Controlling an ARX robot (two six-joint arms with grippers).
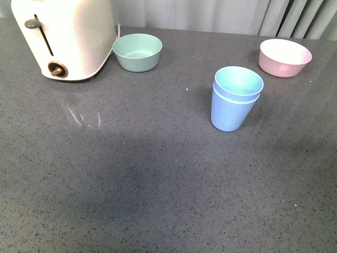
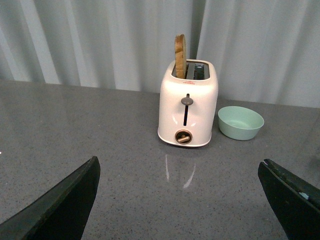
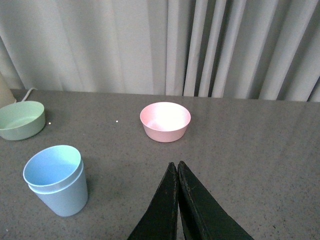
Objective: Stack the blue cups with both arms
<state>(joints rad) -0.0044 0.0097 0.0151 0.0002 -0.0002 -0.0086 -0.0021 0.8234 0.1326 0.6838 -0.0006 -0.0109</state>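
Hovering low over the grey counter (image 1: 131, 184), the left pincer (image 2: 185, 200) is holding its fingers spread wide with nothing between them, while the right pincer (image 3: 177, 170) is keeping its tips pressed together, empty. The blue cups (image 1: 235, 98) are standing nested, one inside the other, upright at mid-counter. Farther back, a pink bowl (image 1: 285, 57), a mint-green bowl (image 1: 137, 51) and a cream toaster (image 1: 63, 37) are sitting.

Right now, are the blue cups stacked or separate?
Stacked: one of the blue cups sits inside the other, upright, with two rims showing.
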